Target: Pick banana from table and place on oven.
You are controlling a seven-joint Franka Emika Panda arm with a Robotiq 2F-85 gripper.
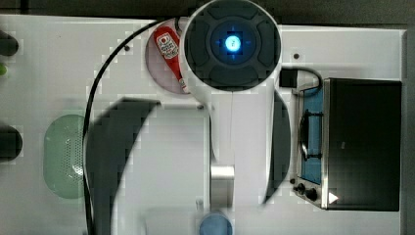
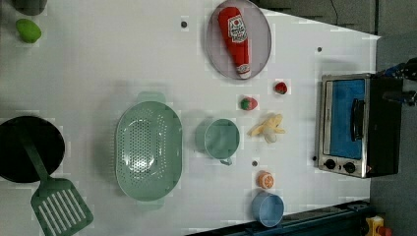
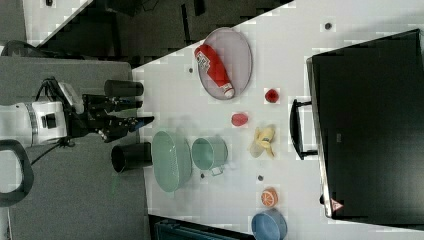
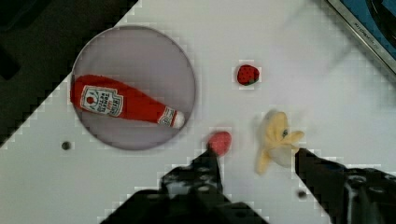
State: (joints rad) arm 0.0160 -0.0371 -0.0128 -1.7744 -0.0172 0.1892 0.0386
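On the white table (image 2: 98, 64) the banana (image 2: 268, 129) lies free, between the green cup (image 2: 220, 139) and the oven (image 2: 356, 125), two strawberries (image 2: 249, 103) just beside it. Above it in the wrist view, the gripper (image 4: 256, 158) hangs with jaws spread, nothing held.

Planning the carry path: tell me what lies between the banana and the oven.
Bare white table between the banana and the oven, seen in the left view.
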